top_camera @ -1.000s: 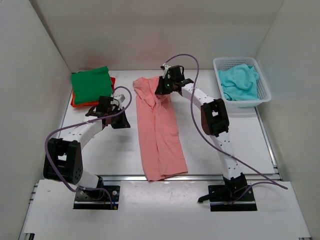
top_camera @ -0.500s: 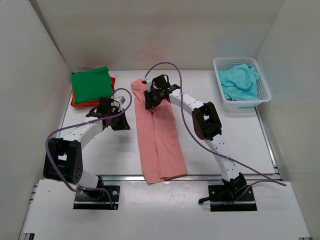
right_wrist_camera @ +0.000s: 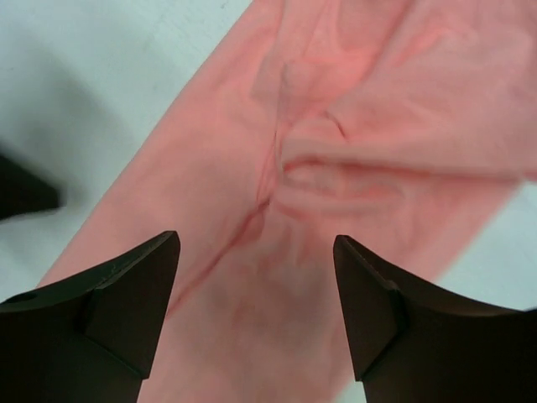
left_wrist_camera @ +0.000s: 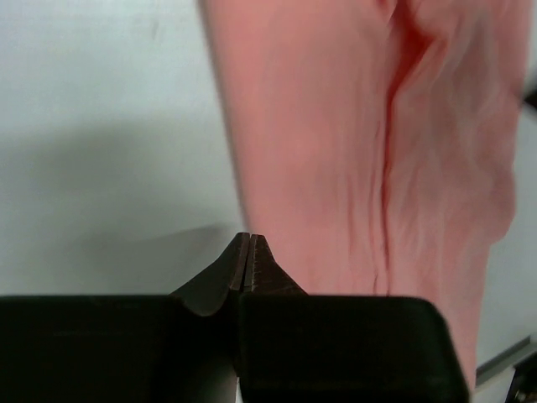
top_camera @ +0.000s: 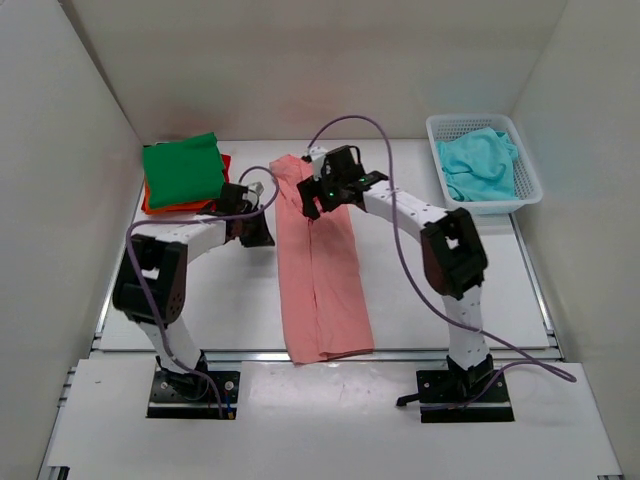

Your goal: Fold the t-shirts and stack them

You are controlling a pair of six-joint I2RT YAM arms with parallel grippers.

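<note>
1. Salmon pink t-shirt: 1 item, lying flat near the middle of the table. It was folded into a long narrow strip running from the far side toward the near edge. A lengthwise crease ran down its middle, plain in the left wrist view, and the right wrist view showed bunched wrinkles at the far end.
2. Green t-shirt: 1 item, folded, at the far left corner of the table, resting on top of item 3.
3. Orange-red t-shirt: 1 item, under the green one. Only its edges showed at the near-left and right sides of that stack.
4. Turquoise t-shirt: 1 item, unfolded and crumpled, inside the white mesh basket at the far right of the table.
5. Left gripper: fingers pressed fully together with nothing between them, as the left wrist view showed. It was positioned low, just beside the left edge of the salmon pink strip; whether it touched the cloth could not be told.
6. Right gripper: jaws spread wide and holding nothing, as the right wrist view showed. It was positioned over the far, wrinkled part of the salmon pink t-shirt, with cloth visible in the gap between the 2 fingers.
</note>
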